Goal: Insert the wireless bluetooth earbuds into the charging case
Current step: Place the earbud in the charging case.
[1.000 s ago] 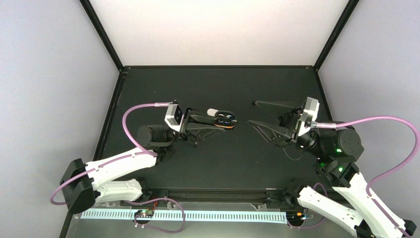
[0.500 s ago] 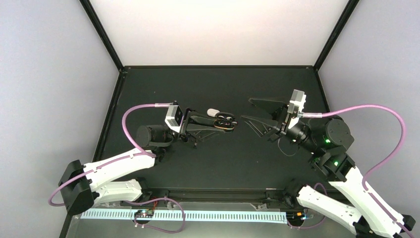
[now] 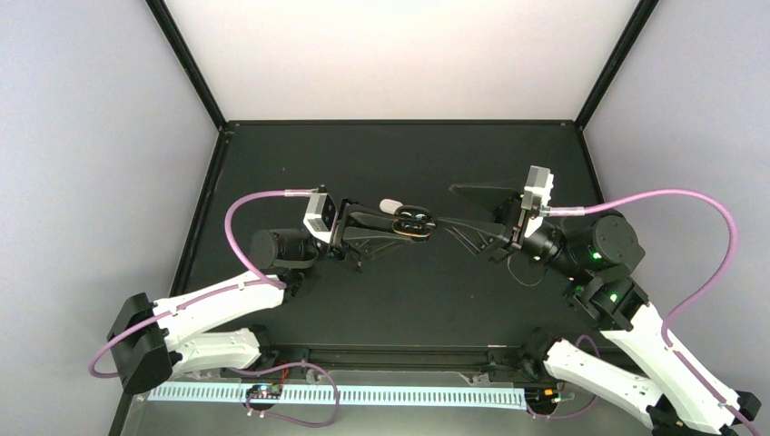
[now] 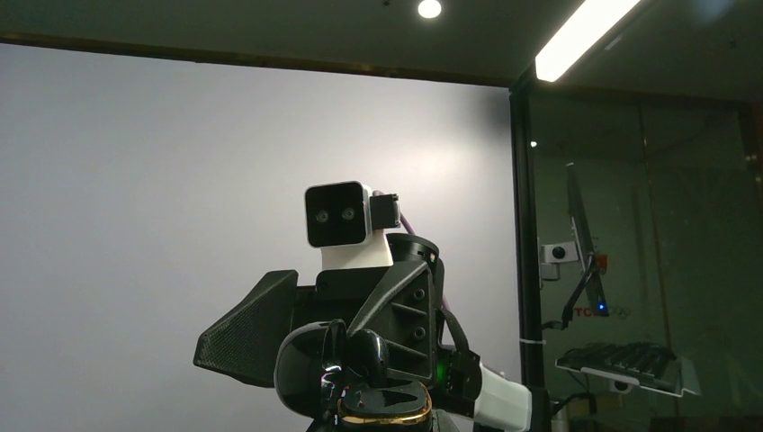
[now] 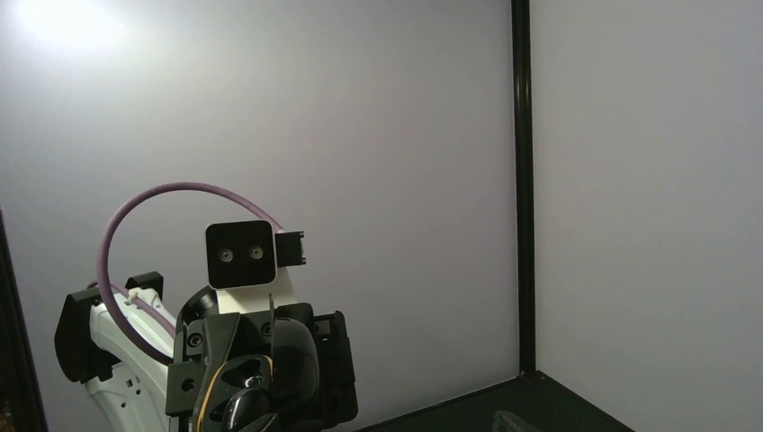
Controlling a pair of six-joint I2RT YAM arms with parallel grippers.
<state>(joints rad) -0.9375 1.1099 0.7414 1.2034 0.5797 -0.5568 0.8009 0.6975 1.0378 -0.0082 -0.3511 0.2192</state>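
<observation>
Gloss on oval, dark-lined charging case (image 3: pixel 416 216) clamped by left pincer (image 3: pixel 408 222); right pincer (image 3: pixel 446 206) gapes empty.

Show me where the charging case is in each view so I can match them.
Top external: the charging case is just left of centre, open, in the left pincer.
Left wrist: case at bottom edge, left of centre, glossy dark, gold rim.
Right wrist: case probably the glossy dark oval, low left.
Shared landmark: the left arm's white camera, left of the case from above, above it from the right wrist.
</observation>
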